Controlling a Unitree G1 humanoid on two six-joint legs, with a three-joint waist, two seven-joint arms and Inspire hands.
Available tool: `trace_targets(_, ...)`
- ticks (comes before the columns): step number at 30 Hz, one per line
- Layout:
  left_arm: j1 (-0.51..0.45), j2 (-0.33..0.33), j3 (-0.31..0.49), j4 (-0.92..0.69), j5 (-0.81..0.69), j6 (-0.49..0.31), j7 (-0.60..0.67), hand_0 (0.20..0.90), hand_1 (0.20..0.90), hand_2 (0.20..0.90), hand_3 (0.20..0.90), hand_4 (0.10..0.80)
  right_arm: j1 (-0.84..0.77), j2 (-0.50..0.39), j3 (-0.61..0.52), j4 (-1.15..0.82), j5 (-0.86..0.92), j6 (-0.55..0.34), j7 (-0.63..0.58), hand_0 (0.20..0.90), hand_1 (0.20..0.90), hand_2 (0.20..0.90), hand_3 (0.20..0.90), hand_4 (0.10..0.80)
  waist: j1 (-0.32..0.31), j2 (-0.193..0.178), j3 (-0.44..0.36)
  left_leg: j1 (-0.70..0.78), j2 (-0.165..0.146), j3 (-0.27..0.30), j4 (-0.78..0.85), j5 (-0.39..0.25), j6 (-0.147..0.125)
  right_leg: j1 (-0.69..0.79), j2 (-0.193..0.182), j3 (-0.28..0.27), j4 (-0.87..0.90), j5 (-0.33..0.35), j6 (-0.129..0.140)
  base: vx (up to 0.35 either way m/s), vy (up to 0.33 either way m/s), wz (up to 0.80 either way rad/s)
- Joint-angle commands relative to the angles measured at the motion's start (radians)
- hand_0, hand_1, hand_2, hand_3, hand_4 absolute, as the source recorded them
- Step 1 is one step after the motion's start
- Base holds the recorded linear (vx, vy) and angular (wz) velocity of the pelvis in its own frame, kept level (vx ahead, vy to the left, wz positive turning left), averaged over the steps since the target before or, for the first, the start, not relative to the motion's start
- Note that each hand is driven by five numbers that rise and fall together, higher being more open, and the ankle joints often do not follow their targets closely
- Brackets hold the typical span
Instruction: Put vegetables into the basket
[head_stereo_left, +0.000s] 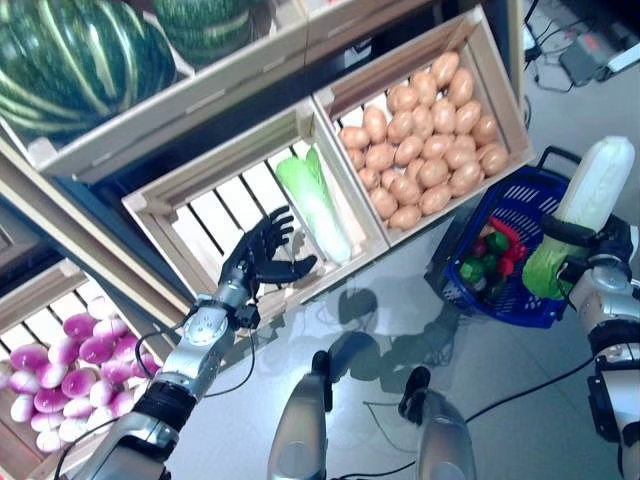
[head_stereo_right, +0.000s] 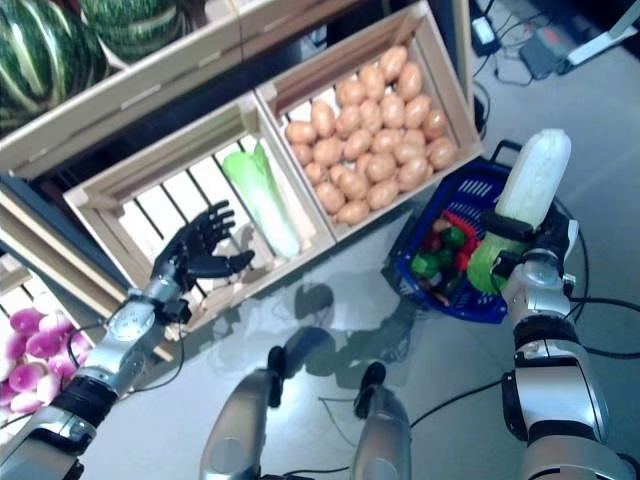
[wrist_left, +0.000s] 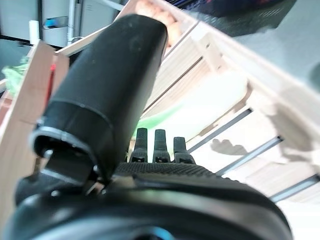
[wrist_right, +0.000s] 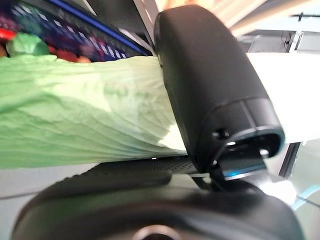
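My right hand (head_stereo_left: 590, 243) is shut on a long pale-green napa cabbage (head_stereo_left: 590, 200), holding it upright over the right rim of the blue plastic basket (head_stereo_left: 525, 200) on the floor. The cabbage's green leaves show against the thumb in the right wrist view (wrist_right: 75, 110). Red and green vegetables (head_stereo_left: 492, 257) lie in the basket. My left hand (head_stereo_left: 262, 255) is open, fingers spread, over the slatted wooden crate (head_stereo_left: 215, 215), just left of another napa cabbage (head_stereo_left: 318, 205) lying in it. Its fingers (wrist_left: 156, 145) point at that cabbage (wrist_left: 165, 112).
A wooden stand with several crates runs across the back and left. A crate of brown potatoes (head_stereo_left: 425, 140) stands right beside the basket. Grey floor (head_stereo_left: 520, 390) lies in front of the stand.
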Motion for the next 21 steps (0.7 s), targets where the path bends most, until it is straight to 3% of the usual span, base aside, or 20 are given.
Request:
trace_targets(1,-0.026,0.042,0.035,-0.093,-0.018,-0.144,0.035,0.900,0.900,0.900,0.900,0.800,-0.046,-0.108,0.025,0.000,-0.026,-0.121,-0.019,0.300,0.300,0.300,0.300,0.400,0.000,0.001,-0.024,-0.099,0.016,-0.053,0.167,-0.142,0.028,-0.102,-0.051,0.101,0.158,-0.045,-0.037,-0.129,0.007,0.03)
trace_targets(7,-0.089,0.047,0.089,-0.090,0.039,-0.212,0.161,0.900,0.900,0.900,0.900,0.800,-0.141,-0.126,0.079,0.039,0.010,-0.099,0.092,0.300,0.300,0.300,0.300,0.400,-0.006,0.025,0.002,-0.284,0.001,-0.068,0.356,-0.212,0.030,-0.320,-0.063,0.180,0.356,-0.111,-0.048,-0.100,0.023,-0.02)
trace_targets(10,-0.105,0.049,0.109,-0.092,0.056,-0.242,0.186,0.900,0.900,0.900,0.900,0.800,-0.147,-0.122,0.074,0.062,0.023,-0.090,0.104,0.300,0.300,0.300,0.300,0.400,-0.005,0.030,0.006,-0.333,-0.002,-0.064,0.409,-0.231,0.035,-0.376,-0.069,0.190,0.404,-0.125,-0.053,-0.028,0.019,0.03)
trace_targets(11,-0.118,0.052,0.120,-0.094,0.059,-0.249,0.195,0.900,0.900,0.900,0.900,0.800,-0.159,-0.125,0.076,0.081,0.027,-0.084,0.090,0.385,0.385,0.385,0.385,0.456,-0.004,0.033,0.005,-0.360,-0.002,-0.061,0.443,-0.247,0.036,-0.407,-0.076,0.192,0.435,-0.138,-0.054,-0.014,0.023,0.04)
trace_targets(12,-0.134,0.053,0.129,-0.096,0.067,-0.258,0.220,0.900,0.900,0.900,0.900,0.800,-0.175,-0.128,0.077,0.105,0.040,-0.076,0.064,0.900,0.900,0.900,0.900,0.800,-0.004,0.035,0.006,-0.387,0.000,-0.058,0.477,-0.262,0.039,-0.437,-0.079,0.194,0.464,-0.149,-0.057,0.000,0.000,0.00)
trace_targets(21,-0.174,0.080,0.146,-0.076,0.069,-0.271,0.234,0.900,0.900,0.900,0.900,0.800,-0.218,-0.128,0.050,0.157,0.125,-0.049,0.051,0.900,0.900,0.900,0.900,0.800,-0.002,0.041,-0.016,-0.459,0.015,-0.042,0.564,-0.306,0.050,-0.517,-0.087,0.188,0.539,-0.182,-0.069,-0.002,0.004,0.00)
